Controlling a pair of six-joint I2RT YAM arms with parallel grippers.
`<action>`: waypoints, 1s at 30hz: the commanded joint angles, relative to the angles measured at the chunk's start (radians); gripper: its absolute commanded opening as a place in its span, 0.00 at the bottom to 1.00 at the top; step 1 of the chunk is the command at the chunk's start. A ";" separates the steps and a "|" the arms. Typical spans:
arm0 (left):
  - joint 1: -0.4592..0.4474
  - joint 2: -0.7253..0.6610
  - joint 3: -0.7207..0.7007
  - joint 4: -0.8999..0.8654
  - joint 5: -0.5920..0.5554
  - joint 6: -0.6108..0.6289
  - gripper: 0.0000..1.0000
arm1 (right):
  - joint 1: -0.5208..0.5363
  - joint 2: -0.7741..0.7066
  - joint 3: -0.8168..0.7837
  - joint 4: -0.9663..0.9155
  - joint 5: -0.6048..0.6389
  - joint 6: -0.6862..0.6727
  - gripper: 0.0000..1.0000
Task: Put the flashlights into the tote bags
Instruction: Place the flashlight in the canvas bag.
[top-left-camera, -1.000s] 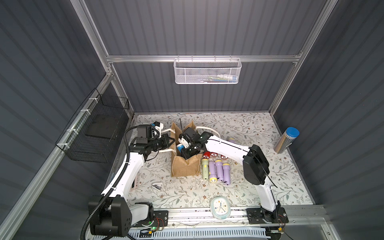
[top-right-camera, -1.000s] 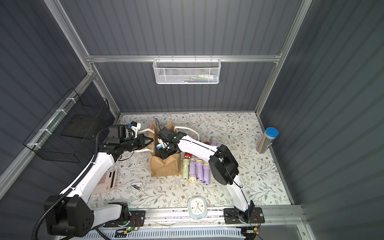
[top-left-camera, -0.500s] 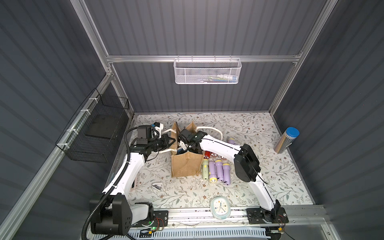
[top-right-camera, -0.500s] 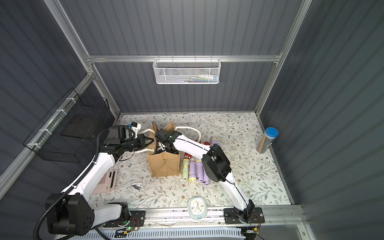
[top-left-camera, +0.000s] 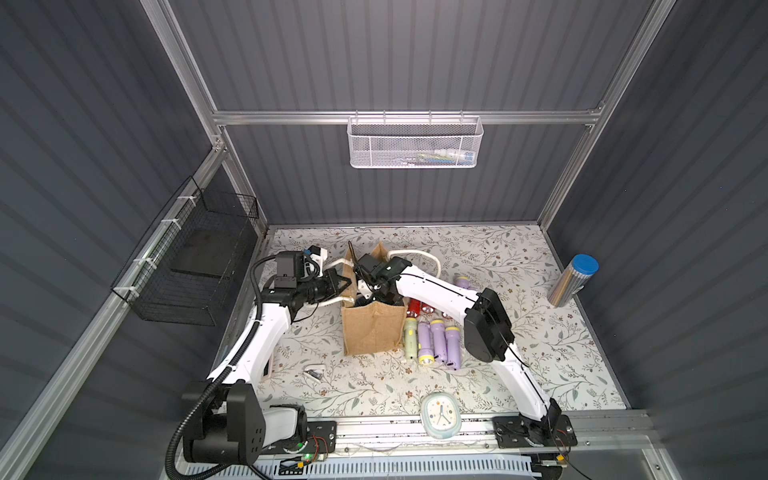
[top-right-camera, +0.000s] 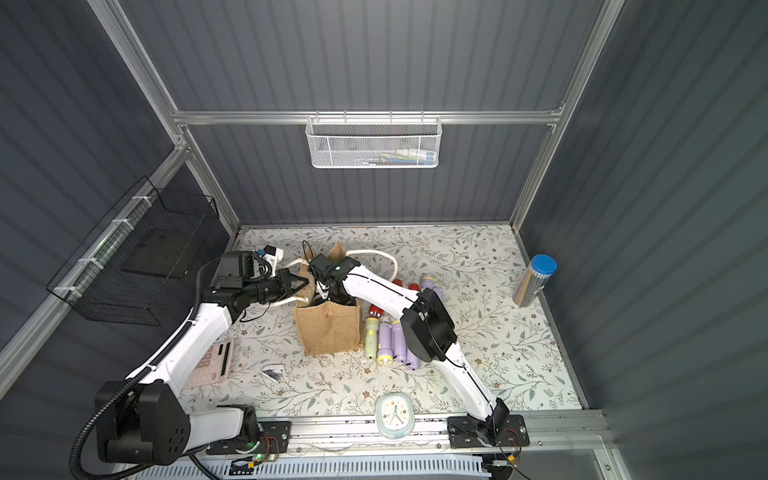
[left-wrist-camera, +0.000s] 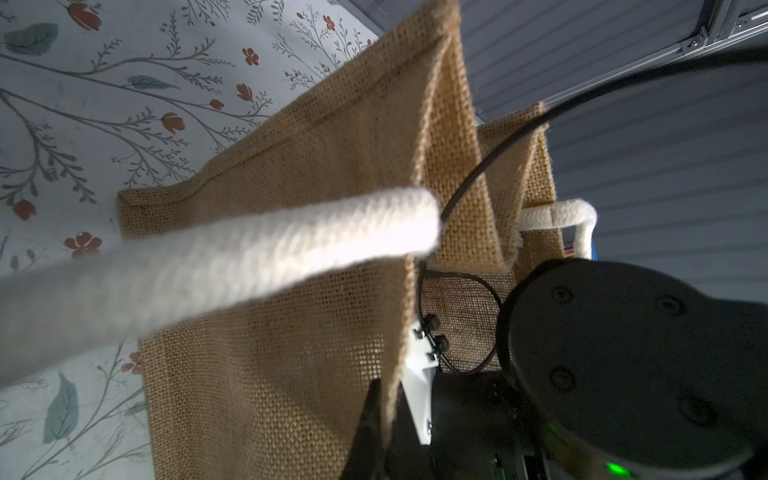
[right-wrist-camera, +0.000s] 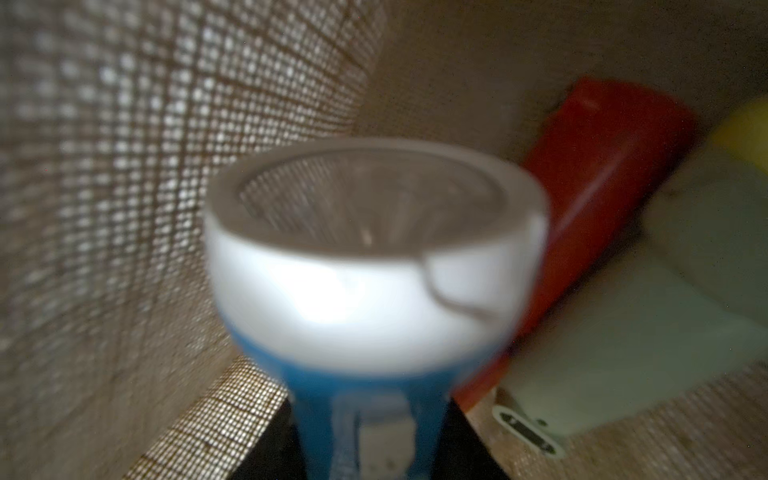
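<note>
While the left gripper (top-left-camera: 341, 286) clamps the bag's rim, we cannot tell whether the right gripper (right-wrist-camera: 370, 455) grips the blue flashlight (right-wrist-camera: 374, 270).

- Right gripper (top-left-camera: 377, 296): inside the tote bag (top-left-camera: 374, 328); jaws hidden in both top views.
- Blue flashlight (right-wrist-camera: 370, 291): blurred, base cut off; grip undeterminable.
- Rope handle (left-wrist-camera: 208, 266): blurred, cut off.
- White mesh basket (top-left-camera: 415, 145): contents too small to identify.

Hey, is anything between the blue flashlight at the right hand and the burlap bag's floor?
Nothing visible does. The blue plastic flashlight with a white head is inside the tan burlap tote bag. A red flashlight and a pale green flashlight lie inside to one side, not in front of it.
</note>
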 joint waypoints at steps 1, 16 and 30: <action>0.003 0.012 -0.009 -0.016 0.008 0.004 0.00 | 0.003 -0.001 0.008 -0.011 -0.083 -0.002 0.53; 0.003 -0.008 0.039 -0.127 -0.051 0.079 0.00 | -0.037 -0.162 -0.111 0.074 0.004 0.077 0.73; 0.005 0.009 0.069 -0.170 -0.086 0.129 0.00 | -0.102 -0.437 -0.200 0.254 -0.132 0.072 0.76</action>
